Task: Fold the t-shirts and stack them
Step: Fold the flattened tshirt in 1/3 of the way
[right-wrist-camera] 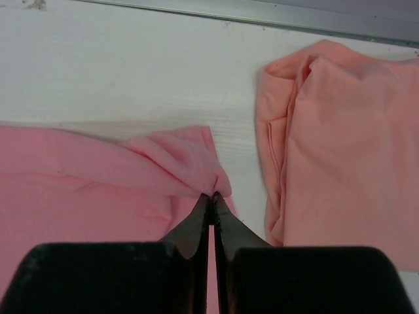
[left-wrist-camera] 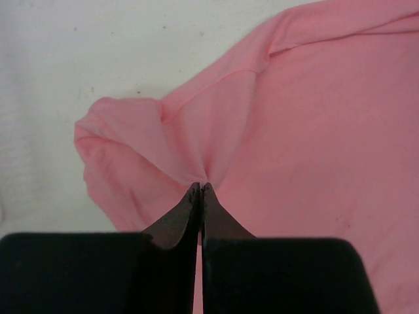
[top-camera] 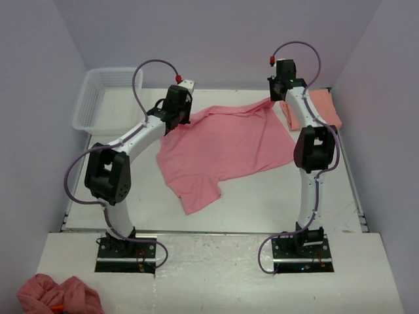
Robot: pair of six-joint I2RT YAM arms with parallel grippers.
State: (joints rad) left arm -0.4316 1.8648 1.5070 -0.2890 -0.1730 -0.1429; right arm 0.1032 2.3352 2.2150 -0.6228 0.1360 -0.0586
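A rose-pink t-shirt [top-camera: 222, 147] lies spread and rumpled across the middle of the table. My left gripper [top-camera: 185, 112] is shut on its far left part; in the left wrist view the fingertips [left-wrist-camera: 200, 190] pinch a gathered fold of the pink t-shirt [left-wrist-camera: 294, 124]. My right gripper [top-camera: 277, 97] is shut on its far right corner, where the fingertips [right-wrist-camera: 212, 197] pinch bunched pink cloth [right-wrist-camera: 98, 176]. A folded salmon-orange t-shirt [top-camera: 315, 108] lies at the far right, just right of my right gripper [right-wrist-camera: 347, 150].
A white plastic basket [top-camera: 105, 98] stands at the far left corner. A crumpled pink cloth [top-camera: 59, 296] lies on the near ledge at bottom left. Purple-grey walls close in the table on three sides.
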